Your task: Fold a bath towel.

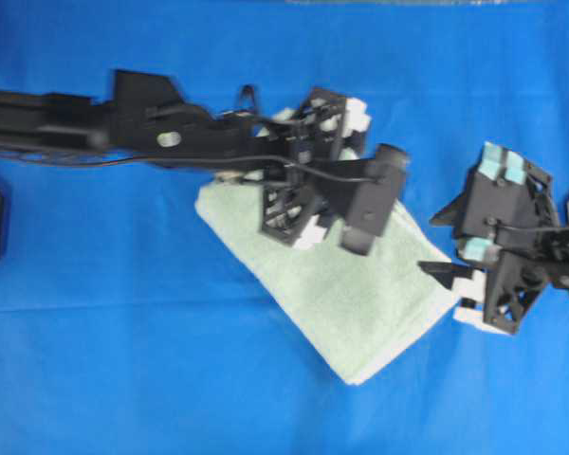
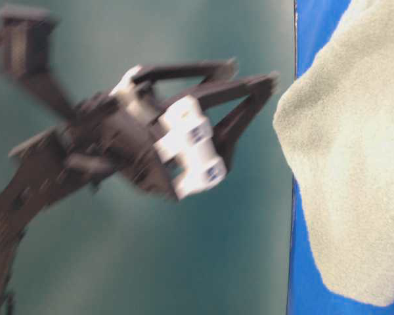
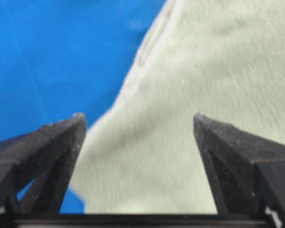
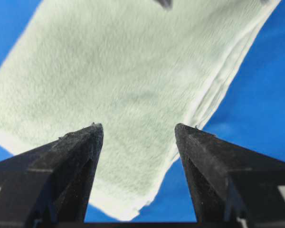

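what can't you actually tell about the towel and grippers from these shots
- Overhead view: the left gripper and its arm cover the upper end of the bath towel, so the fold there is hidden.
- Table-level view: a gripper is motion-blurred; which arm it belongs to is unclear, and the towel is cut off by the right edge.
- Both wrist views: the towel runs past the frame, its layers uncountable.
- Overhead view: the right gripper is blurred beside the towel's right corner; contact unclear.

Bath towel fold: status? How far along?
Not done: the bath towel lies as a long, uneven, partly folded shape on the blue cloth, stacked edges showing in the right wrist view. In hand: nothing; left gripper and right gripper are both open, above the towel with nothing between their fingers. Left: straightening the towel and folding it further, then retracting the arms.
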Controlling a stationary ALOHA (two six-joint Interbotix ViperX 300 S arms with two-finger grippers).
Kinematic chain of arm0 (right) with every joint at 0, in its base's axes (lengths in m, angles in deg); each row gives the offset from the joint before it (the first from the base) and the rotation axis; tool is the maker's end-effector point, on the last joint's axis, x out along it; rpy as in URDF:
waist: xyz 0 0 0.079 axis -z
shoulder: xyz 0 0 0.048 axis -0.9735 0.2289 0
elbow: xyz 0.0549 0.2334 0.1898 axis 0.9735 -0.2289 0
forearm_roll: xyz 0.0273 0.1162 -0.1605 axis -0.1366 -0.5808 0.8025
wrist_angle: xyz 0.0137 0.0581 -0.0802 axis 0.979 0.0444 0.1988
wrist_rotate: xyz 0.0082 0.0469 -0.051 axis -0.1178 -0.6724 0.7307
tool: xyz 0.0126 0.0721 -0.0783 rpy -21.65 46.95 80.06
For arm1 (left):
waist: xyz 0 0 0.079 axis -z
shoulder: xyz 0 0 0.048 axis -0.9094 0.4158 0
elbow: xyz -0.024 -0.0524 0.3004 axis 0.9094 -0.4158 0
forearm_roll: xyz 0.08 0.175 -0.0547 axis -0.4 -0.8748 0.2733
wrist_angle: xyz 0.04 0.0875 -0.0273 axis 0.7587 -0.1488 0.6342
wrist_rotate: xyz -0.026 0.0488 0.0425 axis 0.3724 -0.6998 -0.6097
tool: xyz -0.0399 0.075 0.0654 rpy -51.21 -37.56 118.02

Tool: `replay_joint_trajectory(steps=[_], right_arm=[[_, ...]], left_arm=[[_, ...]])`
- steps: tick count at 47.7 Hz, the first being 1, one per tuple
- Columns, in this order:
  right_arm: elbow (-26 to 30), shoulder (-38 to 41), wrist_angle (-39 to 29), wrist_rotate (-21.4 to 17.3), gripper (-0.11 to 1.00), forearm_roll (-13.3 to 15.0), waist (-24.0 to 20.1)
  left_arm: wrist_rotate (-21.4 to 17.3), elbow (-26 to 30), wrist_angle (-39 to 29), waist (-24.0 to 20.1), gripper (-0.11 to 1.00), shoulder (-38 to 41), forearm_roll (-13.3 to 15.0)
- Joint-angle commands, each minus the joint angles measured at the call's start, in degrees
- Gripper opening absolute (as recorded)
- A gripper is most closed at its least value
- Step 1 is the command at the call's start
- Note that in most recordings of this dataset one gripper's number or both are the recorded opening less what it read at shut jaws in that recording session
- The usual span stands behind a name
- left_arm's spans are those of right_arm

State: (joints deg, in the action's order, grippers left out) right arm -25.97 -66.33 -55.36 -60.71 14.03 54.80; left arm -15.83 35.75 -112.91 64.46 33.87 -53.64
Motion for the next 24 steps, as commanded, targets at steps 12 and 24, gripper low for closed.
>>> replay_joint_trajectory(steps=[12, 24], right_arm=[[1.0, -5.8, 1.8, 0.1, 0.64, 6.3, -0.2], [-0.8, -11.9, 4.6, 0.1, 0.64, 12.3, -0.2]], left_arm=[[10.0, -16.7, 13.6, 3.3, 0.87, -26.6, 0.2], [20.0, -29.3, 23.0, 4.3, 0.86, -39.6, 0.3]])
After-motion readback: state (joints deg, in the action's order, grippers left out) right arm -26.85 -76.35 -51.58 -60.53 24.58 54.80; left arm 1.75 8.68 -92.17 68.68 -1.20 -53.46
